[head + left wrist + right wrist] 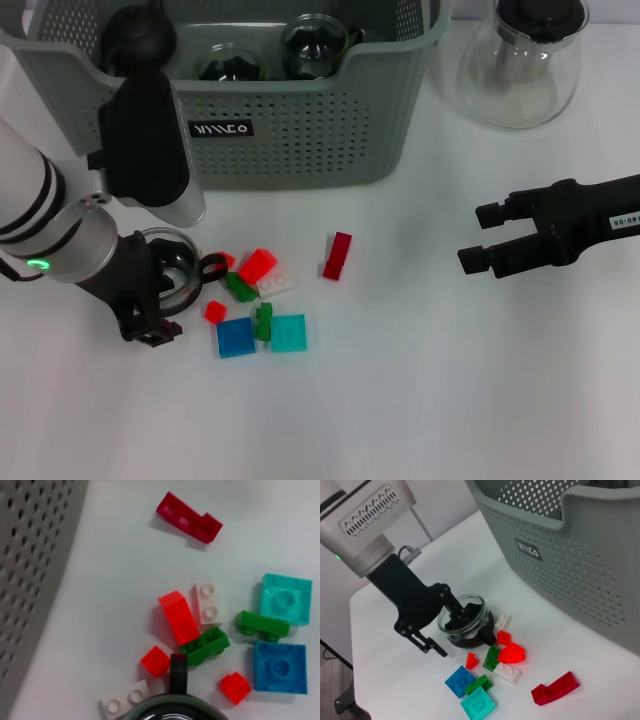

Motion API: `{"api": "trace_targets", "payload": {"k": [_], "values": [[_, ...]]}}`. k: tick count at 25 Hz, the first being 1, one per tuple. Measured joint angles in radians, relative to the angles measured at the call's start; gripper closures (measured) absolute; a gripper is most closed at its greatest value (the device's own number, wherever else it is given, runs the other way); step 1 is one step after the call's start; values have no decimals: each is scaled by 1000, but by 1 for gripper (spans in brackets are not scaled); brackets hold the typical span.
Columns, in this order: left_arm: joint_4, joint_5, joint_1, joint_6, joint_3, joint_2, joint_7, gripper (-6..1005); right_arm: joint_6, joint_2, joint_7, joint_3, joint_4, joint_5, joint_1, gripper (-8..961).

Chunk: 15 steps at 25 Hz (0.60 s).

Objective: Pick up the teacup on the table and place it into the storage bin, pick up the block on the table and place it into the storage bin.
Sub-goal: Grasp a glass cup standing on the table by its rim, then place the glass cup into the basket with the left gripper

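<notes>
One white tabletop (420,400) carries everything. At its far side one storage bin (300,130), grey-green with perforated walls and a small black label, is seen; three dark rounded glass items can be made out inside it, though what each one is cannot be told. One clear glass teapot (518,62) with a black lid stands just beside the bin, on the robot's right. Two arms are in view. The left gripper (150,300) is lowered over one glass teacup (172,262) on the tabletop near the bin's front wall; in the right wrist view one finger is seen inside the cup (465,617) and the other outside its wall, so the jaws straddle the rim, but whether they are pressed on the glass cannot be told. The right gripper (480,238) is held above bare tabletop well apart from the blocks, its jaws parted and grasping nothing. Beside the teacup a loose cluster of blocks lies: one blue square block (279,666), one teal square block (285,599), one long dark red block (190,518) set apart from the rest, two green blocks (262,625), two white blocks (209,602), one larger bright red block (179,616) and two small red blocks (156,660), ten being counted in all.
</notes>
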Motion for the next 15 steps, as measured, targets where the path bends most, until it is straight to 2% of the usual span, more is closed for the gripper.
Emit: {"api": "trace_targets", "payload": {"k": [4, 10, 12, 15], "values": [[-7, 9, 0, -17, 4, 0, -17, 362, 0, -1, 0, 0, 0, 0, 0, 23], [-8, 16, 4, -22, 8, 0, -23, 571, 0, -3, -1, 1, 0, 0, 1, 23], [-6, 16, 6, -27, 13, 0, -29, 818, 0, -3, -1, 1, -1, 0, 0, 23], [1, 17, 7, -24, 14, 0, -32, 887, 0, -5, 0, 3, -3, 0, -1, 23]]}}
